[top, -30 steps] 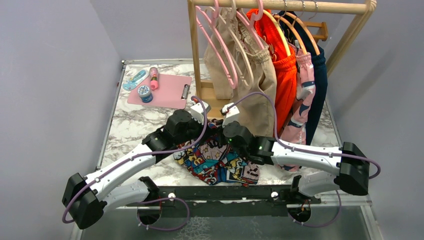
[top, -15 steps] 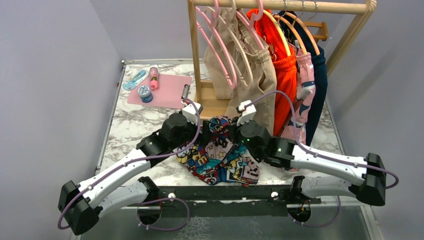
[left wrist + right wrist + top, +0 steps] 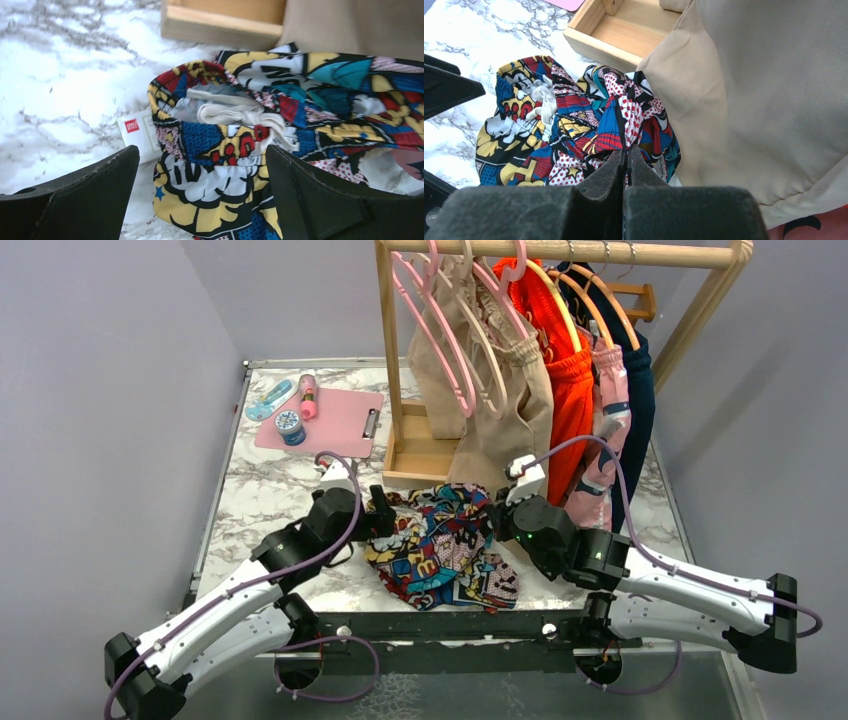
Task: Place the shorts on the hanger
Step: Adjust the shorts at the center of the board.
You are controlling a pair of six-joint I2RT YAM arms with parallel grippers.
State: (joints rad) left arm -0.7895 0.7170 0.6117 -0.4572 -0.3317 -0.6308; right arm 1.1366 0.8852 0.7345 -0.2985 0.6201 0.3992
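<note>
The comic-print shorts [image 3: 440, 545] lie bunched on the marble table in front of the rack. My right gripper [image 3: 497, 518] is at their right edge, shut on a fold of the printed fabric [image 3: 624, 117] that runs up from between its tips [image 3: 626, 150]. My left gripper [image 3: 385, 515] stands wide open at their left edge. Its fingers [image 3: 75, 195] flank the waistband and white drawstring [image 3: 240, 115] without touching them. A cream hanger [image 3: 484, 360] hangs on the rail beside the pink ones, in front of the beige garment.
The wooden rack's base tray [image 3: 420, 445] sits just behind the shorts. Beige shorts [image 3: 764, 100] hang close to my right gripper, with orange [image 3: 570, 410] and dark garments further right. A pink clipboard [image 3: 320, 420] and small items lie at the back left.
My left gripper has let go of the shorts, opened wide and drawn back to the left. My right gripper, still shut, has shifted right and pulled the fabric with it.
</note>
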